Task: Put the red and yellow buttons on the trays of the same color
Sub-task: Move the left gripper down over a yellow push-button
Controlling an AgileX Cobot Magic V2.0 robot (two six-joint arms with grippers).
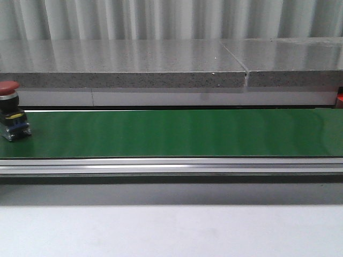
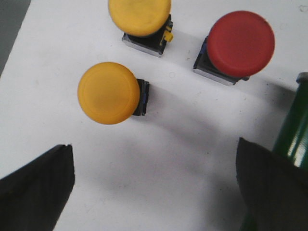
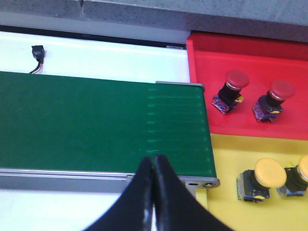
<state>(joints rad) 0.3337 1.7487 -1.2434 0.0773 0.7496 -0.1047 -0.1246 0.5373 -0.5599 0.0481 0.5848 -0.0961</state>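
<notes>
Now | I'm seeing L gripper (image 2: 154, 192) hanging wide open, empty, over yellow button (image 2: 109, 93) | R gripper (image 3: 154, 192) sitting closed, empty, over belt (image 3: 96, 125) | red button (image 1: 10, 110) riding belt's left end.

You are looking at a ribbed pale wall (image 1: 161, 19) running across the top of the frame, a speckled grey stone ledge (image 1: 123, 64) lying beneath it, light glaring off its surface.
</notes>
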